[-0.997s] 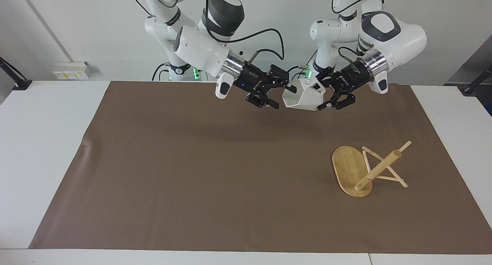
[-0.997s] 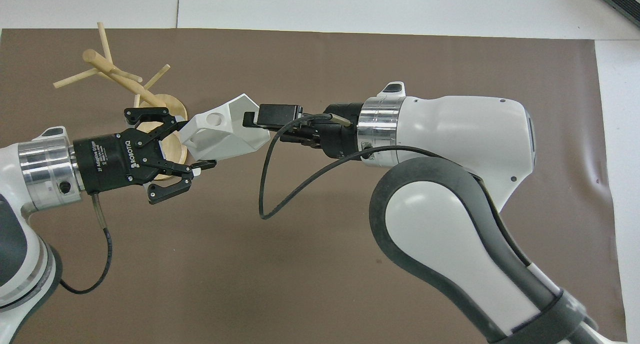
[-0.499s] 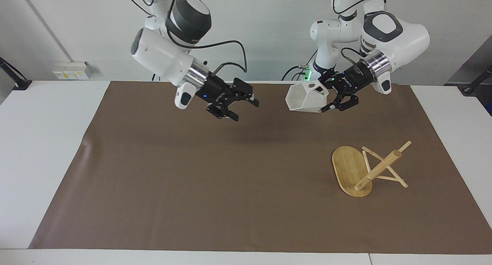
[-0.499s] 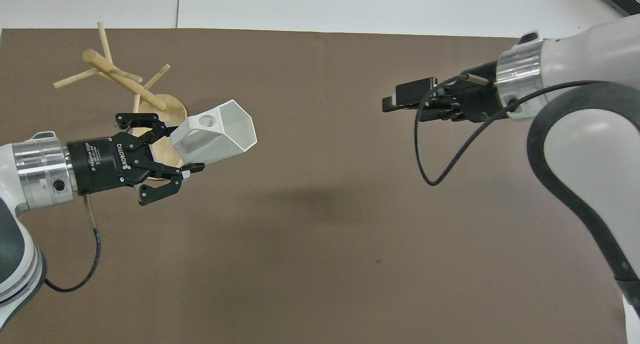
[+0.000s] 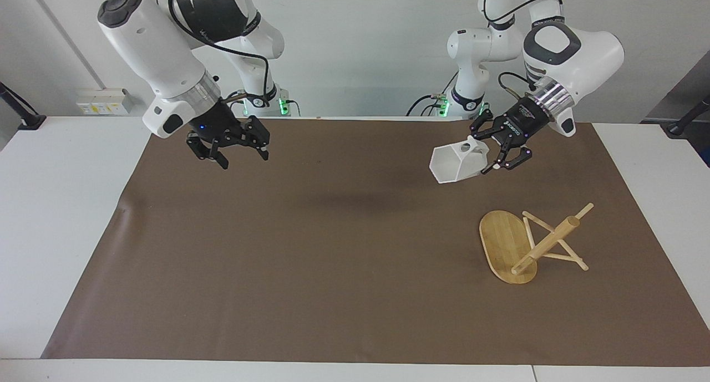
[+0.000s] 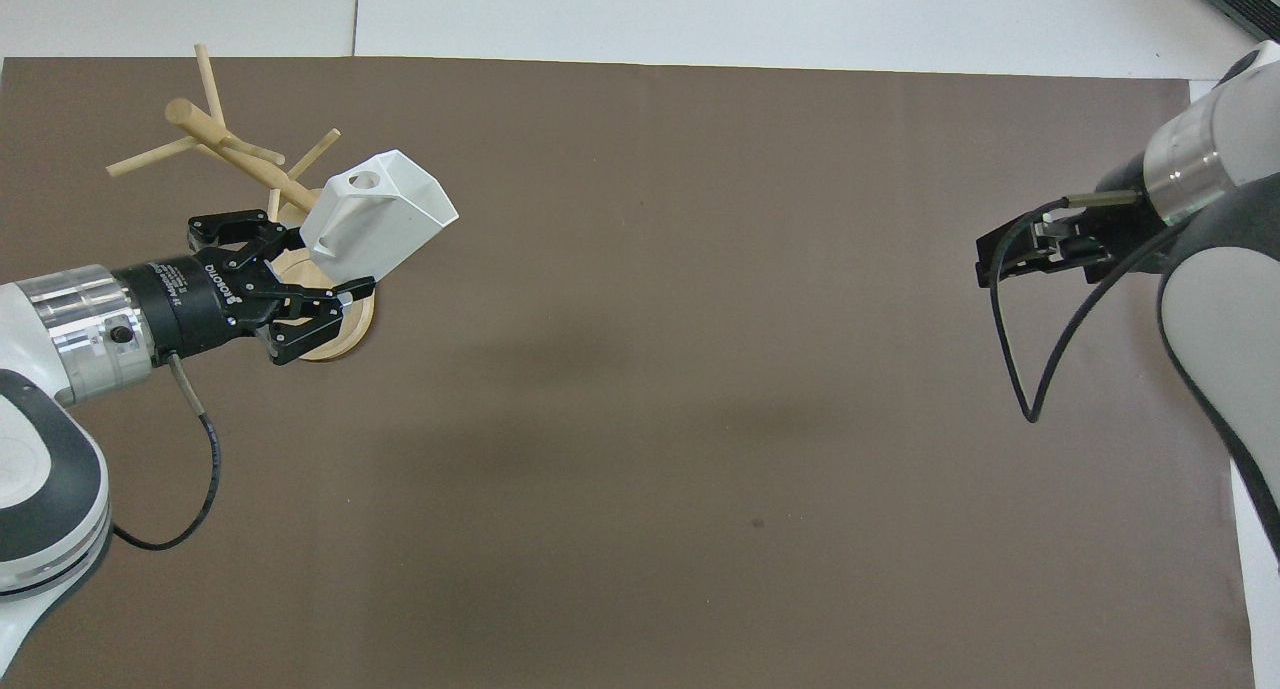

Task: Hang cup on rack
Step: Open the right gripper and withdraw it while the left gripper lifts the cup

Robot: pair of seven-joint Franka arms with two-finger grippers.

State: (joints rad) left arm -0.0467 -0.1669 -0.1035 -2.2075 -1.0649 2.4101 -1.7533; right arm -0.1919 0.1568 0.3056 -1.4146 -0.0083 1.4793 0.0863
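The white faceted cup [image 5: 456, 164] [image 6: 385, 209] hangs tilted in the air, its handle with the round hole on top and its mouth toward the right arm's end. My left gripper [image 5: 487, 156] [image 6: 330, 265] is shut on the cup's handle end, over the brown mat beside the rack. The bamboo rack [image 5: 546, 242] [image 6: 235, 154] stands on its oval base [image 5: 501, 239] at the left arm's end, with bare pegs. My right gripper [image 5: 244, 158] [image 6: 1000, 261] hovers open and holds nothing, over the mat's corner at the right arm's end.
A brown mat [image 5: 333, 260] covers most of the white table [image 5: 66, 215]. Only the rack stands on it. A black cable loops down from the right wrist [image 6: 1030, 369].
The right gripper has let go of the cup and swung away to its own end of the table. The left gripper has carried the cup toward the rack and tipped it downward.
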